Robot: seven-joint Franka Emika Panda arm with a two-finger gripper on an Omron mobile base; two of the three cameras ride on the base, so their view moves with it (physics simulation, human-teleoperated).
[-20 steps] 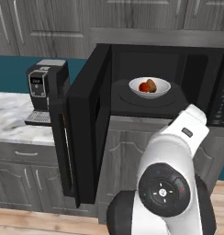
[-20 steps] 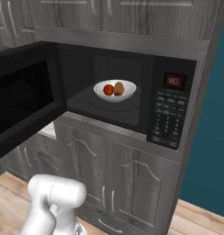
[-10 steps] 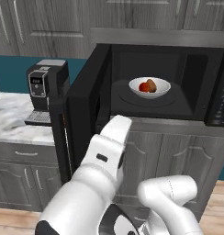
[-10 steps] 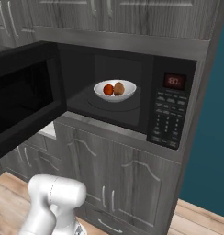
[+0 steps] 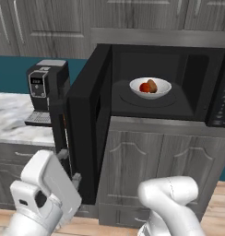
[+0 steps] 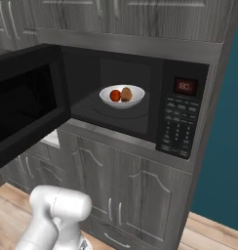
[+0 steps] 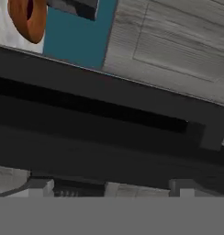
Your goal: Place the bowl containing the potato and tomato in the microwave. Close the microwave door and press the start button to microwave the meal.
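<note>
The white bowl [image 5: 163, 90] [image 6: 134, 101] sits inside the black microwave [image 5: 221, 94] [image 6: 182, 117], on the cavity floor. It holds the red tomato [image 5: 144, 87] [image 6: 114, 95] and the brown potato [image 5: 152, 84] [image 6: 127, 93]. The microwave door [image 5: 89, 124] [image 6: 23, 112] [image 7: 109, 137] stands swung wide open to the left. My gripper [image 5: 69, 166] [image 7: 109, 186] is low at the left, close against the door's outer face near its lower edge. Its fingers are spread wide and hold nothing.
A black-and-silver coffee machine [image 5: 45, 85] stands on the marble counter [image 5: 13, 124] left of the door. A brown bowl [image 7: 26, 18] shows at the top left of the hand view. Grey cabinets [image 5: 151, 161] [image 6: 121, 185] run below and above the microwave.
The arm has swung from the middle of the left base view down to the lower left, bringing the hand to the door's outer side. Bowl and door have not moved.
</note>
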